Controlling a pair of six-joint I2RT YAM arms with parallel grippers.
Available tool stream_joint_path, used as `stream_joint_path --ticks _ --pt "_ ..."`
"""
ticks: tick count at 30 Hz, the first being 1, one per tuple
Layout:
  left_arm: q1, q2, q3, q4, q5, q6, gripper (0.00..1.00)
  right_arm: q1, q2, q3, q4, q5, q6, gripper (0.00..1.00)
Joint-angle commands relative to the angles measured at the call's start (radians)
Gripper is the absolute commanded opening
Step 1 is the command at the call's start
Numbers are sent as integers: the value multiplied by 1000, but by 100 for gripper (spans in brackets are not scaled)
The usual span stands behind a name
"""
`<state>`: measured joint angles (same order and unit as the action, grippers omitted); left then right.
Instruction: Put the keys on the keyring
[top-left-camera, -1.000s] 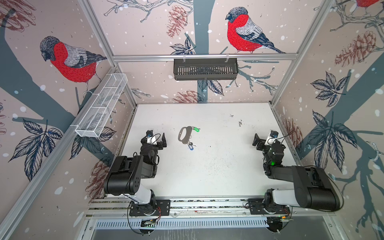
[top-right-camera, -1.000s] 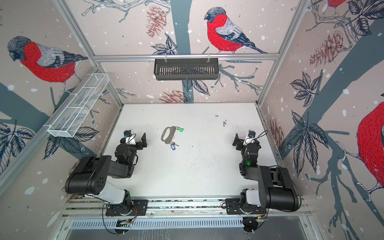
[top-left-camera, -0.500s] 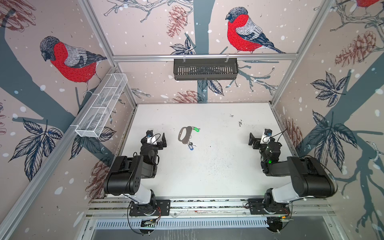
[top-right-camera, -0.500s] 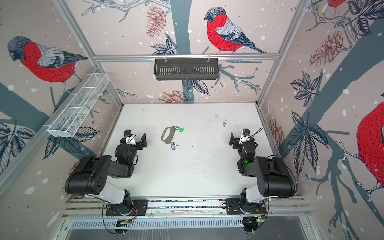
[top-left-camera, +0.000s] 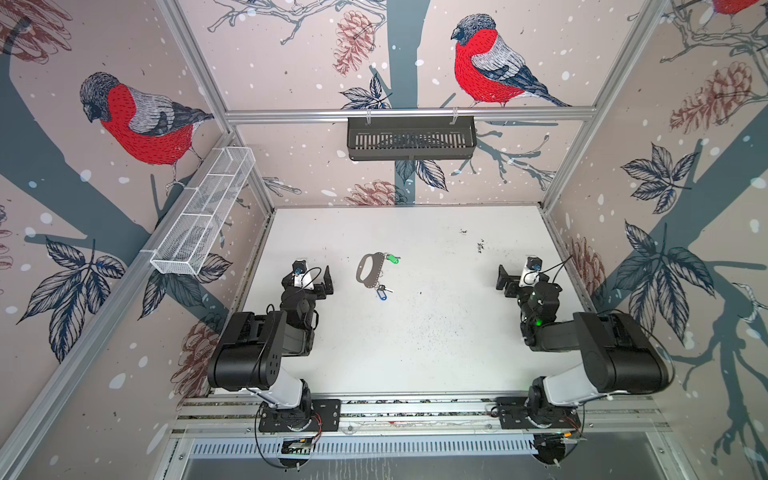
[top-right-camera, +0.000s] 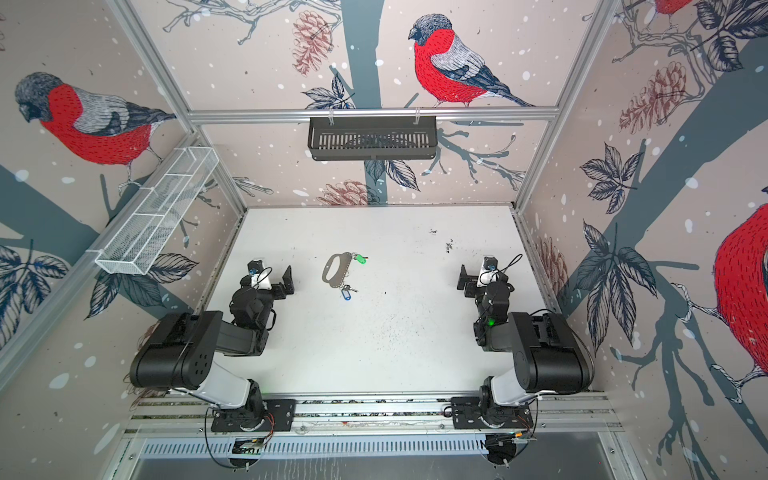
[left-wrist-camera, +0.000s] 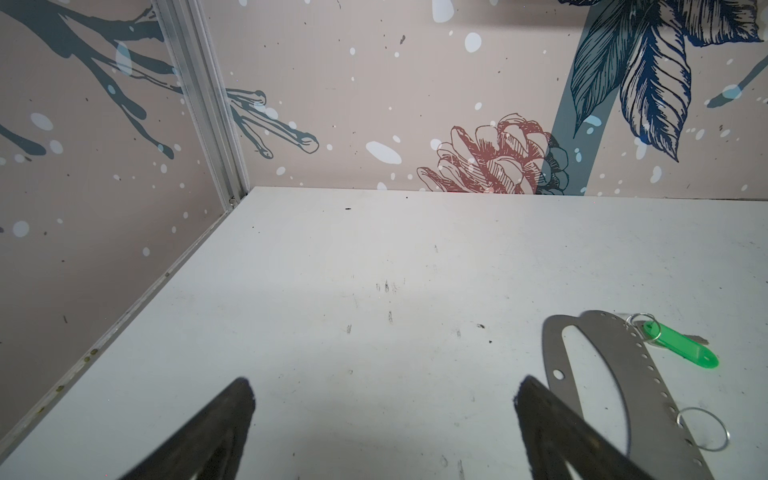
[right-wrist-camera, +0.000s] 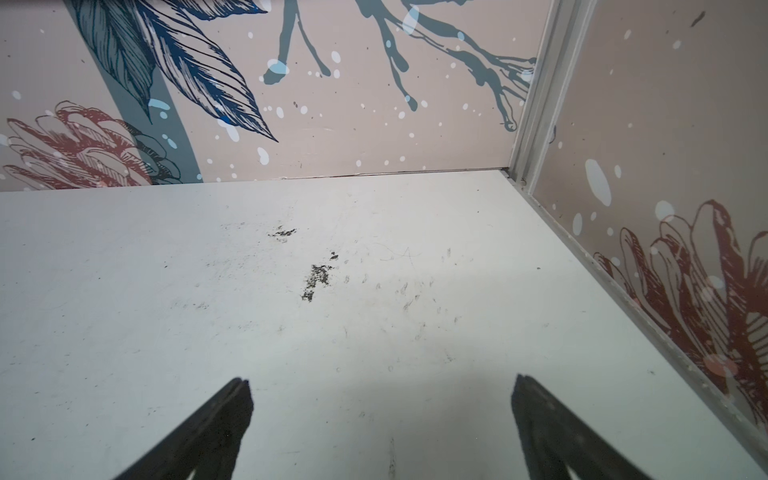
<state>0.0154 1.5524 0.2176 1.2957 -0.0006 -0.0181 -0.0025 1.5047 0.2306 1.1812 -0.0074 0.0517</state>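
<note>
The keyring (top-left-camera: 368, 270) (top-right-camera: 334, 269), a flat dark grey D-shaped loop, lies on the white table (top-left-camera: 415, 340) left of centre. A key with a green tag (top-left-camera: 392, 259) (top-right-camera: 360, 259) rests at its far end. At its near end is a key with a blue tag (top-left-camera: 382, 293) (top-right-camera: 346, 293). I cannot tell whether either is threaded on. My left gripper (top-left-camera: 309, 279) (left-wrist-camera: 384, 399) is open and empty, just left of the keyring (left-wrist-camera: 623, 357); the green tag (left-wrist-camera: 681, 347) shows too. My right gripper (top-left-camera: 519, 278) (right-wrist-camera: 382, 399) is open over bare table at the right.
A black slotted basket (top-left-camera: 411, 137) hangs on the back wall and a white wire basket (top-left-camera: 203, 212) on the left wall. Dark scuffs (top-left-camera: 480, 247) mark the table at the back right. Patterned walls close in on three sides.
The right arm has shifted, its gripper going slightly left. The left arm, the keyring and the keys have not moved.
</note>
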Motion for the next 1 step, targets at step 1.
stream_joint_path --ticks 1 --pt "0 2 4 25 5 9 98 -1 -8 -7 31 18 -7 100"
